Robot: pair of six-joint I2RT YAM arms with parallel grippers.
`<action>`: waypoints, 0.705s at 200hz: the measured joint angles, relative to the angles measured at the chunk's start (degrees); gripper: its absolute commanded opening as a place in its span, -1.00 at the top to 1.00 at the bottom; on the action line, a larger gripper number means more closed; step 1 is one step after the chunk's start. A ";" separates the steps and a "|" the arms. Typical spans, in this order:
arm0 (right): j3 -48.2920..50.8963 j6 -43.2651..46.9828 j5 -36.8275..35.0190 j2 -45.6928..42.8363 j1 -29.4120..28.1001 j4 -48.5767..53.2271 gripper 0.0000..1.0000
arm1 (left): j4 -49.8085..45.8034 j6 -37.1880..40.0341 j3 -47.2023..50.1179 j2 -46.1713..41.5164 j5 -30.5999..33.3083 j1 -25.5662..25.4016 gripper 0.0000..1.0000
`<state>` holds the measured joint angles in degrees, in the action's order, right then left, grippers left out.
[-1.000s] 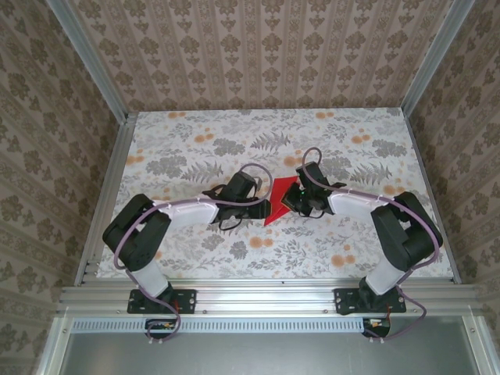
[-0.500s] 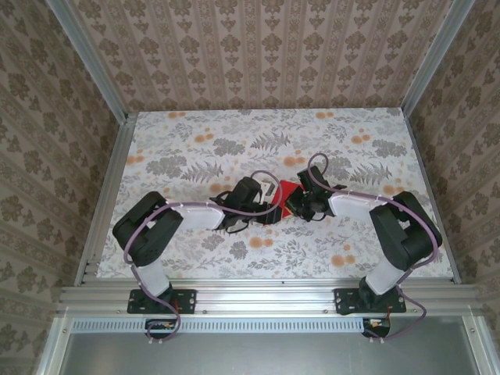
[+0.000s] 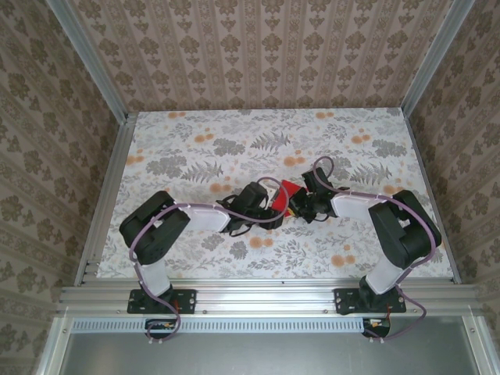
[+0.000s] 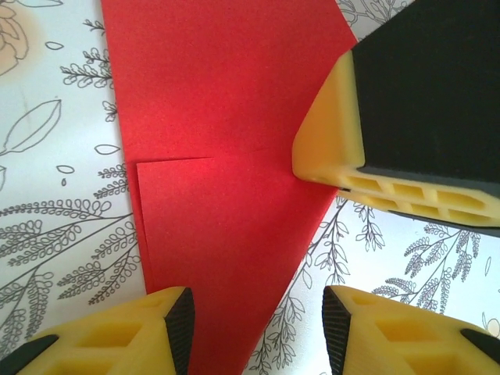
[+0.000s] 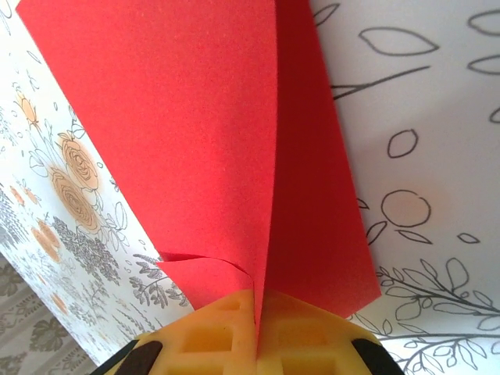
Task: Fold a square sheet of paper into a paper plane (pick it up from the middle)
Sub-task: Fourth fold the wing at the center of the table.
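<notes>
The left pincer (image 4: 256, 319) had slid closer to the right pincer (image 5: 256, 316), jaws apart over the folded red paper (image 4: 226, 117), which the right one held clamped.

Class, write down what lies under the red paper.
The floral table shows around the edges of the paper, so it runs beneath. The paper is folded in layers, and whatever lies directly under it is covered.

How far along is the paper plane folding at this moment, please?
Early folds look done: the red paper shows overlapping layers and narrows toward one end. In hand: the right gripper is shut on a raised crease, and the left gripper is open astride the narrow end. A finished narrow dart is not there yet.
</notes>
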<state>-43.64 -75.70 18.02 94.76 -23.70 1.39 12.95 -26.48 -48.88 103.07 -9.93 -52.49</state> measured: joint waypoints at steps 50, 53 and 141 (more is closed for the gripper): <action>0.26 -1.81 1.86 -0.70 0.33 -1.73 0.96 | -0.83 1.66 -0.28 0.00 3.39 -0.85 0.19; 0.26 -1.97 1.95 -0.72 0.33 -1.86 0.95 | -0.87 1.70 -0.28 0.00 3.65 -0.94 0.21; 1.92 -1.11 3.67 -2.80 1.55 -3.04 0.19 | -1.20 2.54 -0.33 0.07 6.99 -1.44 0.58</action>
<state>-41.71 -76.82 21.69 91.96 -22.15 -1.65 11.75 -23.94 -49.21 103.13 -2.94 -53.93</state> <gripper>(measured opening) 0.379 0.219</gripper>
